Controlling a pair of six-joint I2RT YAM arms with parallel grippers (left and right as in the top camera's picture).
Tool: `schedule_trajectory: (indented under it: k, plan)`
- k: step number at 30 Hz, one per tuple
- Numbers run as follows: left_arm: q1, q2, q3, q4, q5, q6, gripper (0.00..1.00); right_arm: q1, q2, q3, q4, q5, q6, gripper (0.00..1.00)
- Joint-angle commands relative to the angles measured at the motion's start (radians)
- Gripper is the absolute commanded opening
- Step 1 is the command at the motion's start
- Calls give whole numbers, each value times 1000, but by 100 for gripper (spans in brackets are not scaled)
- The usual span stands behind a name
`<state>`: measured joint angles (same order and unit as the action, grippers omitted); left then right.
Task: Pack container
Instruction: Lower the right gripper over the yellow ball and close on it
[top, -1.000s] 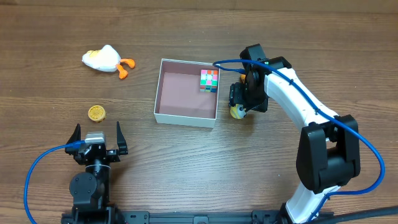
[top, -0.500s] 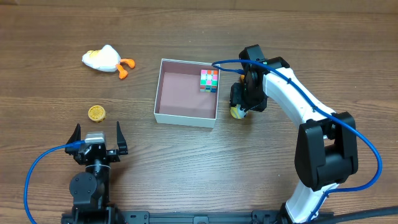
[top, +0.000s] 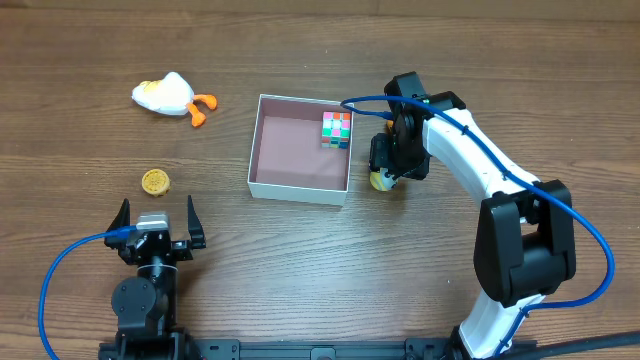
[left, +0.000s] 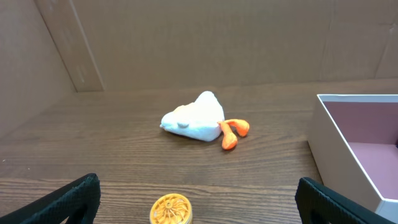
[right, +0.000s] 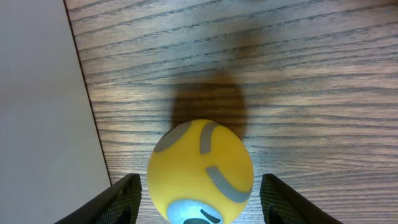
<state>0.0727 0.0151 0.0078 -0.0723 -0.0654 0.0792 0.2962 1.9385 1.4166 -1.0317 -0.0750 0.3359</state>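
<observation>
The container (top: 268, 182) is a square white box with a dusty pink inside, at mid-table; its white wall also shows in the left wrist view (left: 339, 149) and the right wrist view (right: 43, 112). A multicoloured cube (top: 337, 128) sits in its far right corner. A yellow ball with grey stripes and a blue patch (top: 380, 181) (right: 200, 171) lies just right of the box. My right gripper (right: 199, 202) is open, its fingers either side of the ball with gaps showing. My left gripper (left: 199, 205) is open and empty near the front left, in front of a yellow disc (top: 154, 181) (left: 171, 210).
A white plush duck with orange feet (top: 172, 96) (left: 199, 118) lies at the far left of the table. Cardboard walls stand behind the table in the left wrist view. Blue cables trail from both arms.
</observation>
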Motion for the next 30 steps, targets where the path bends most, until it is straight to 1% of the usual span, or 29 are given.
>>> schedule_trajectory:
  k: [1, 4, 15, 16, 17, 19, 20, 21, 23, 24, 27, 28, 30]
  plan:
    - [6, -4, -3, 4, -12, -16, 100, 1, 6, -4, 6, -4, -3, 59]
    - [6, -4, -3, 4, -12, -16, 100, 1, 6, -4, 10, 11, -3, 56]
    - [6, -4, -3, 4, -12, -16, 100, 1, 6, -4, 7, 13, -3, 57]
    - [6, -4, -3, 4, -12, -16, 100, 1, 6, -4, 6, 13, -3, 65]
    - [6, -4, -3, 4, -12, -16, 100, 1, 6, -5, 6, 14, -3, 69]
    - [6, -4, -3, 4, -12, -16, 100, 1, 6, -16, 12, 13, -2, 73]
    - [6, -4, -3, 4, -12, -16, 100, 1, 6, -29, 18, 13, -3, 78]
    - [6, -4, -3, 4, -12, -16, 100, 1, 6, -42, 23, 13, -2, 78]
    - [6, -4, -3, 4, -12, -16, 100, 1, 6, -58, 30, 13, -3, 77]
    - [6, -4, -3, 4, -12, -16, 100, 1, 6, -63, 33, 13, -3, 75]
    - [6, -4, -3, 4, -12, -16, 100, 1, 6, -64, 35, 13, -2, 60]
    - [6, -4, -3, 4, -12, -16, 100, 1, 6, -64, 35, 13, -2, 57]
    - [6, -4, -3, 4, -12, -16, 100, 1, 6, -64, 35, 13, -2, 52]
